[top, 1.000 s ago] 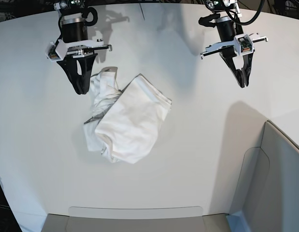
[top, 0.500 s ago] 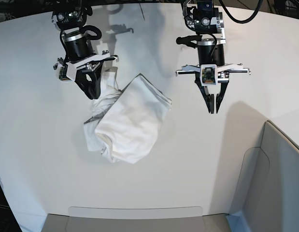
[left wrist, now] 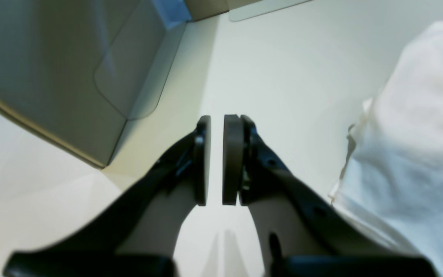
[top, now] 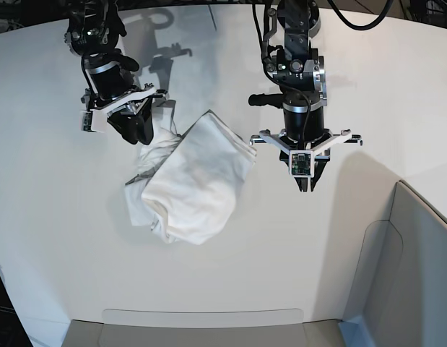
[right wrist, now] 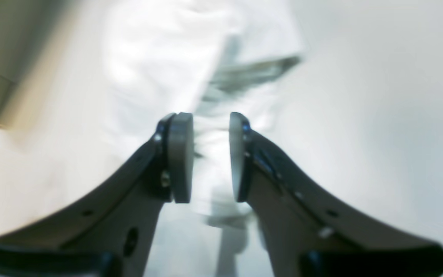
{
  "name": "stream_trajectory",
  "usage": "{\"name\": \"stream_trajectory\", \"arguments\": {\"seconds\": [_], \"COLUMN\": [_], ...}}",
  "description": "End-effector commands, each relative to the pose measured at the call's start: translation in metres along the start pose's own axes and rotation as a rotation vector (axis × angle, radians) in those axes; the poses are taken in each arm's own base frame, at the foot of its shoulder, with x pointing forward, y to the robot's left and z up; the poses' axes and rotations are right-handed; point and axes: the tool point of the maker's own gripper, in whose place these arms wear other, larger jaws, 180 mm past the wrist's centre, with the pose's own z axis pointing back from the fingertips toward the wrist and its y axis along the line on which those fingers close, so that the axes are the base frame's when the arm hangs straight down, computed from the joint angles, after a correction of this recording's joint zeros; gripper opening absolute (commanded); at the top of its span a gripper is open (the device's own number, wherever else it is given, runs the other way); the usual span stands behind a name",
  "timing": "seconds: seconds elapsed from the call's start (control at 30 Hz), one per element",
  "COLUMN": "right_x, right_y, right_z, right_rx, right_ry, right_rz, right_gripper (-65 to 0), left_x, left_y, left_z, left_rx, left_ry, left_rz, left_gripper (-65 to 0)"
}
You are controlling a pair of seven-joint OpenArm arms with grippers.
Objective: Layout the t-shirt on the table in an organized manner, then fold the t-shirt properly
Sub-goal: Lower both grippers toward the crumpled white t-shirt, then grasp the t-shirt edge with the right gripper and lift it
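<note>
Because the t-shirt (top: 191, 177) is limp, light cloth, pinch an edge fold: right jaws apart high above it, left jaws nearly together beside it high above the desk (top: 57, 217).

Soft, creased white cloth t-shirt (top: 191, 181) on a smooth, faintly glossy table (top: 295, 246)

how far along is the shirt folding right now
Nothing looks done yet: the t-shirt lies in a crumpled heap on the table, neither spread nor folded. In hand: the right gripper hovers high above the heap's far edge with jaws parted and empty, and the left gripper hangs beside the shirt, holding nothing. Left: grasp, lay it flat, then fold.
</note>
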Motion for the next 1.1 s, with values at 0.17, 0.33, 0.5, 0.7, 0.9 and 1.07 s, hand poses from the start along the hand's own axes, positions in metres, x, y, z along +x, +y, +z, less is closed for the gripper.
{"name": "stream_trajectory", "arguments": {"seconds": [0.17, 0.33, 0.5, 0.7, 0.9, 1.07], "right_x": [-0.001, 0.004, 0.024, 0.044, 0.04, 0.03], "right_y": [0.018, 0.008, -0.005, -0.017, -0.026, -0.033], "right_z": [-0.002, -0.007, -0.018, -0.031, -0.051, -0.07], "right_rx": [0.047, 0.019, 0.011, 0.003, -0.003, 0.009], "right_ry": [0.028, 0.053, 0.095, 0.202, 0.264, 0.314], "right_rz": [-0.008, -0.027, 0.047, 0.17, 0.145, 0.132], "right_gripper": [-46.3, -46.2, -36.3, -32.1, -32.1, -32.1], "left_x": [0.003, -0.001, -0.002, -0.003, -0.003, -0.004], "left_y": [0.014, 0.022, 0.022, 0.016, 0.019, 0.019], "left_z": [-0.009, -0.013, -0.014, -0.012, -0.012, -0.012], "left_rx": [0.034, 0.041, 0.04, 0.034, 0.044, 0.044], "left_ry": [0.073, 0.102, 0.105, 0.109, 0.112, 0.113], "left_rz": [-0.015, -0.047, -0.047, -0.025, -0.026, -0.026], "left_gripper": [-57.9, -57.6, -49.2, -43.1, -43.1, -43.1]}}
